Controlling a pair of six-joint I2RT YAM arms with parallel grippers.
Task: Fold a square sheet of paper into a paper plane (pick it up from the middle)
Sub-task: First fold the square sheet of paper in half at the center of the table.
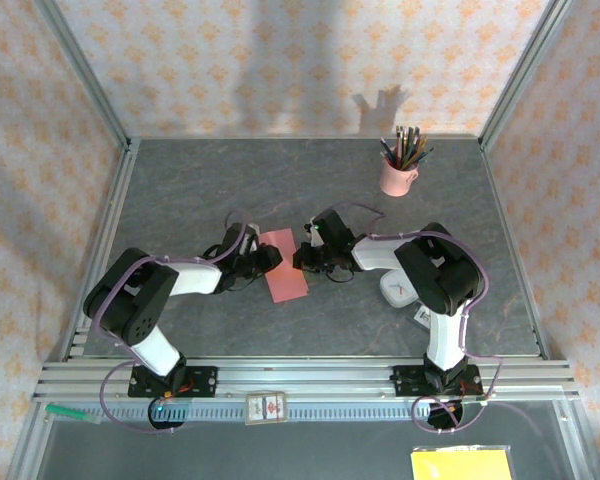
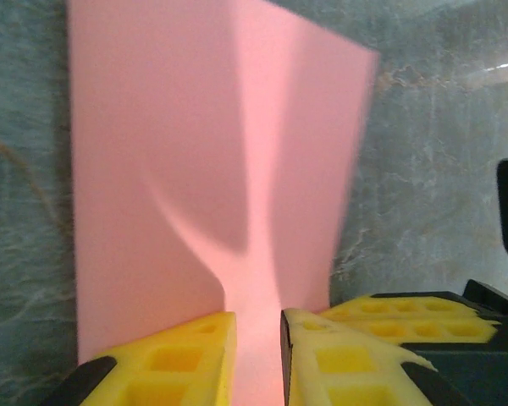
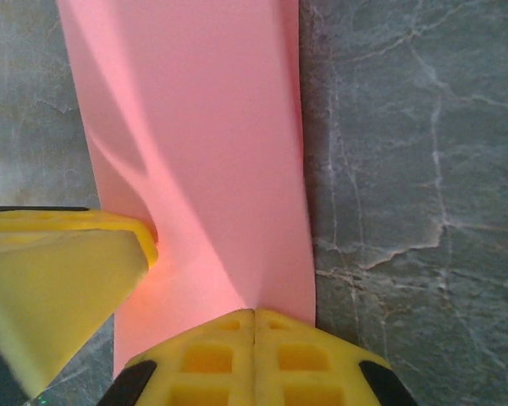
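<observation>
The salmon-pink square sheet of paper (image 1: 287,272) lies mid-table between my two grippers. My left gripper (image 1: 268,258) presses down on its left part. In the left wrist view the yellow fingers (image 2: 186,355) stand narrowly apart, and a bright strip of the sheet (image 2: 195,127) runs into the gap at the left gripper (image 2: 256,320). My right gripper (image 1: 306,258) sits at the sheet's right edge. Its jaws (image 3: 254,313) are closed together on the paper (image 3: 212,127), and shadow edges spread out from the pinch. The left gripper's finger (image 3: 59,271) shades the paper beside it.
A pink cup of pencils (image 1: 400,172) stands at the back right. A white rounded-square object (image 1: 398,290) lies by the right arm. A yellow pad (image 1: 460,464) and a small card (image 1: 265,408) sit in front of the rail. Patterned walls enclose the table.
</observation>
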